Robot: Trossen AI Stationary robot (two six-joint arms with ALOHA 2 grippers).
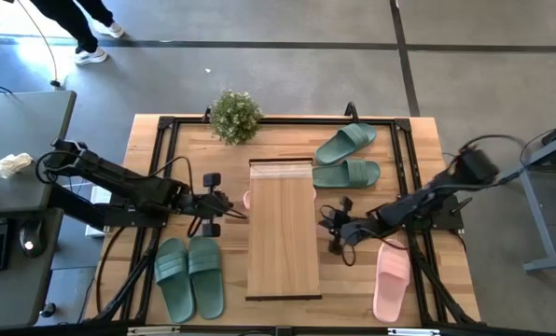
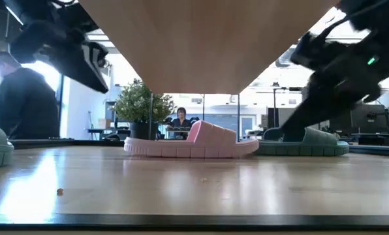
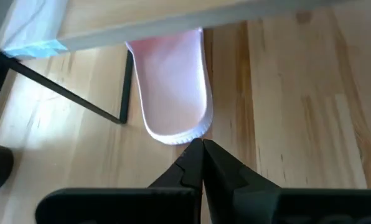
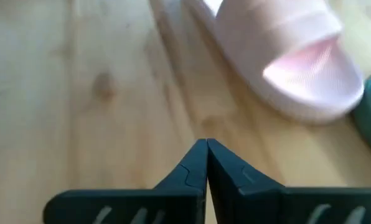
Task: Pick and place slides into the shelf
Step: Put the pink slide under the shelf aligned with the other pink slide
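Pink slide (image 2: 191,140) under shelf (image 1: 284,229); shelf top bare

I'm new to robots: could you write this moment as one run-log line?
left gripper: shut, empty, beside shelf | right gripper: shut, empty | pink slide: under shelf | other pink slide: on table

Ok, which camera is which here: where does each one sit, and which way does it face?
High view: overhead, straight down on the table, shelf and both arms.
Low view: at tabletop height, level under the shelf, facing a pink slide; both arms show in the upper corners.
Left wrist view: on the left arm, past the shut left gripper at that pink slide under the shelf.
Right wrist view: on the right arm, past the shut right gripper at the same pink slide.
Shared: low and both wrist views all see the slide under the shelf.
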